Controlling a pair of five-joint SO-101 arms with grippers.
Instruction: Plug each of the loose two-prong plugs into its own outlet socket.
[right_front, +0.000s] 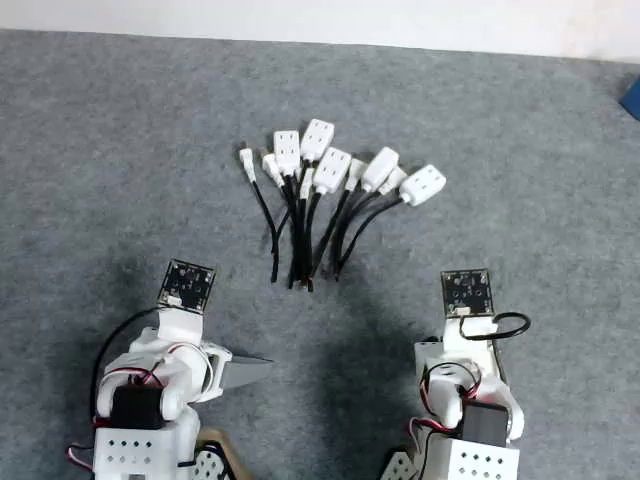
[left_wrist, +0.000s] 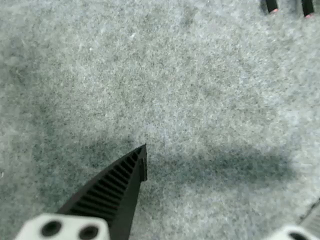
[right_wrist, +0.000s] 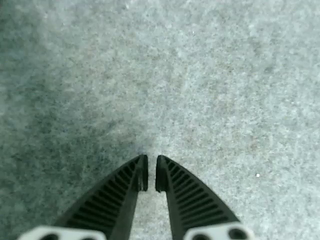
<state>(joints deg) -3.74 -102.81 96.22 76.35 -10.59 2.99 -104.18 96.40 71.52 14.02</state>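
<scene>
Your left claw (left_wrist: 229, 179) stands wide open and empty. Your right claw (right_wrist: 151, 173) is closed on nothing, and both sit at the near edge of the grey felt surface (right_front: 100, 150). The white two-prong plugs (right_front: 247, 160) and white blocky outlet sockets (right_front: 423, 185) lie bunched ahead of you, between the arms and toward the far edge, with their short black cords (right_front: 300, 240) running near-to-far and tails pointing back at you. By my judgement, the plug nearest the left edge suits your left claw best.
</scene>
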